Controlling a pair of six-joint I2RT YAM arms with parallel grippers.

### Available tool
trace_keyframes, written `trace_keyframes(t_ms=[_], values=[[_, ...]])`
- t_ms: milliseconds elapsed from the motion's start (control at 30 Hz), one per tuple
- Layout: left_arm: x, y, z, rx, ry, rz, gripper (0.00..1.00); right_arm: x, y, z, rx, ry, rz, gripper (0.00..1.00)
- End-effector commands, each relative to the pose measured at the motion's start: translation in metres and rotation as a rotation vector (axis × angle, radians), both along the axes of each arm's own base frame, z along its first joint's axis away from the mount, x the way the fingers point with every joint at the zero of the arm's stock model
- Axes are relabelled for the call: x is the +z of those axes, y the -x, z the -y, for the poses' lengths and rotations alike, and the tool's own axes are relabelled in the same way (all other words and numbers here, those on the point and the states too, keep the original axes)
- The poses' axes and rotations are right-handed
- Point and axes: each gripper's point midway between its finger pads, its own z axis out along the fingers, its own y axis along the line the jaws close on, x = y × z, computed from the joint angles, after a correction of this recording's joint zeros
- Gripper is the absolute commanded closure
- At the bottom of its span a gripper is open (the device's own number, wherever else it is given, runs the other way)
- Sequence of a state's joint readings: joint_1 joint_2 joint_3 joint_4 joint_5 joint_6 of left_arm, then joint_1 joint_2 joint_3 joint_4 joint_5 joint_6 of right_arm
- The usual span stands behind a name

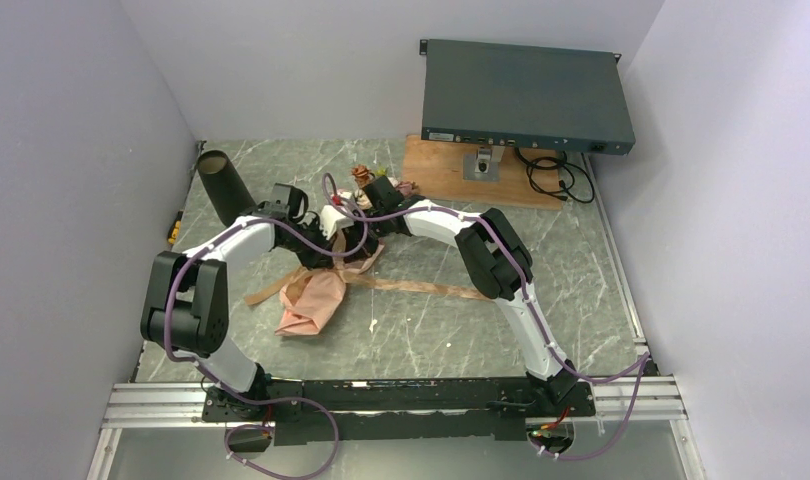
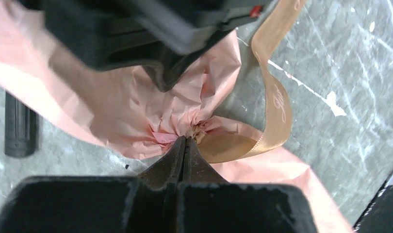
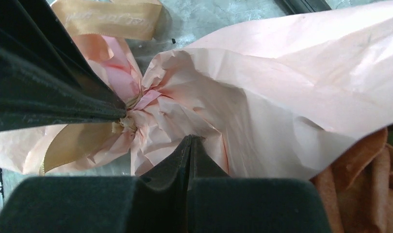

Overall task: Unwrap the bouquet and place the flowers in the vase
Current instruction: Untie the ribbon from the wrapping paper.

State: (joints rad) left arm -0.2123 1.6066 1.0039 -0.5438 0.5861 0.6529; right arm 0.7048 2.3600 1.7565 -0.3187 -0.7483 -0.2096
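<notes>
The bouquet lies under my two grippers, its crinkled salmon-pink paper (image 1: 316, 300) spread on the marble table (image 1: 581, 260). A tan ribbon (image 2: 277, 104) is tied at the gathered neck, and one tail (image 1: 431, 288) trails right. My left gripper (image 2: 185, 141) is shut with its tips on the ribbon knot (image 2: 198, 133). Just beside the knot, my right gripper (image 3: 190, 141) is shut on a fold of the paper (image 3: 262, 87). Rust and pink flowers (image 1: 366, 178) poke out behind the wrists, and a rust rose (image 3: 374, 179) shows. The black vase (image 1: 221, 185) stands at the back left.
A dark grey rack box (image 1: 526, 95) rests on a wooden board (image 1: 441, 165) at the back, with black cables (image 1: 566, 180) beside it. White walls close in both sides. A small black bar (image 2: 20, 124) lies on the table near the paper.
</notes>
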Motion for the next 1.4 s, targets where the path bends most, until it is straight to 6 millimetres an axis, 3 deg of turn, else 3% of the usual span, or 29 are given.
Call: trace_keyframes(t_ms=[0, 533, 700, 867, 967, 1067, 1200, 1367], values=[[0.054, -0.041, 0.000, 0.176, 0.141, 0.116, 1.00, -0.111, 0.031, 0.088, -0.063, 0.421, -0.126, 1.00], [0.069, -0.066, -0.021, 0.681, 0.344, -0.144, 1.00, -0.110, 0.031, 0.089, -0.056, 0.422, -0.114, 1.00], [0.073, -0.062, -0.018, 0.654, 0.368, -0.163, 1.00, -0.109, 0.032, 0.090, -0.052, 0.420, -0.115, 1.00], [0.058, -0.053, -0.019, 0.650, 0.349, -0.238, 1.00, -0.100, 0.030, 0.086, -0.047, 0.400, -0.107, 1.00], [0.048, -0.042, -0.014, 0.632, 0.358, -0.303, 1.00, -0.082, 0.029, 0.078, -0.049, 0.351, -0.114, 1.00], [0.038, -0.035, -0.012, 0.650, 0.365, -0.335, 1.00, -0.044, 0.023, 0.064, -0.064, 0.263, -0.095, 1.00], [0.021, -0.032, -0.014, 0.697, 0.356, -0.374, 1.00, 0.001, 0.018, 0.048, -0.084, 0.166, -0.093, 0.87], [0.012, -0.037, -0.010, 0.723, 0.374, -0.408, 1.00, 0.052, 0.015, 0.030, -0.092, 0.045, -0.087, 0.83]])
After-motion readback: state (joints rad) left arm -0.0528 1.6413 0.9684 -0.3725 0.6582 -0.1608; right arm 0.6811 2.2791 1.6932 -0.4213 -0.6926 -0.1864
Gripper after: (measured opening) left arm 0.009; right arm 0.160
